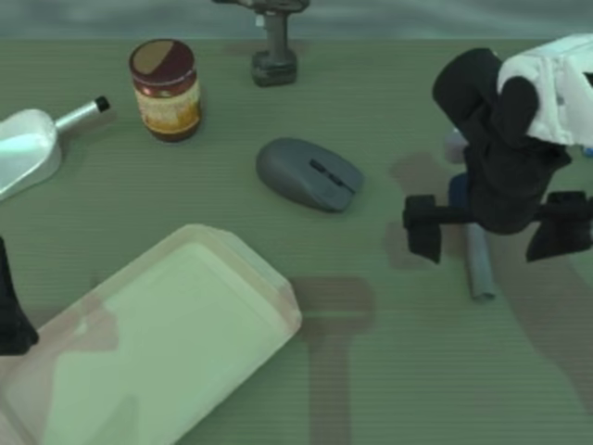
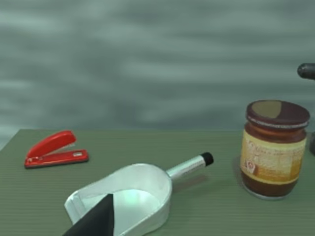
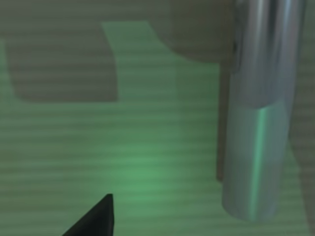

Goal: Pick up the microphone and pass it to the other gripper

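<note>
The microphone lies on the table at the right, its grey handle (image 1: 479, 271) pointing toward the front edge. Its pale head (image 1: 458, 192) is mostly hidden under my right arm. My right gripper (image 1: 491, 229) hovers over the microphone, open, its two black fingers spread wide on either side of the handle and holding nothing. The right wrist view shows the handle (image 3: 256, 123) close below, beside one black fingertip (image 3: 101, 216). My left gripper (image 1: 11, 320), the other gripper, is parked at the table's left edge, open and empty, with one fingertip (image 2: 101, 219) showing over a scoop.
A grey mouse (image 1: 309, 173) lies mid-table, left of the microphone. A large pale tray (image 1: 157, 343) fills the front left. At the back stand a jar (image 1: 166, 90), a metal scoop (image 1: 32, 144) and a drill (image 1: 273, 51). A red stapler (image 2: 55, 150) lies beyond the scoop.
</note>
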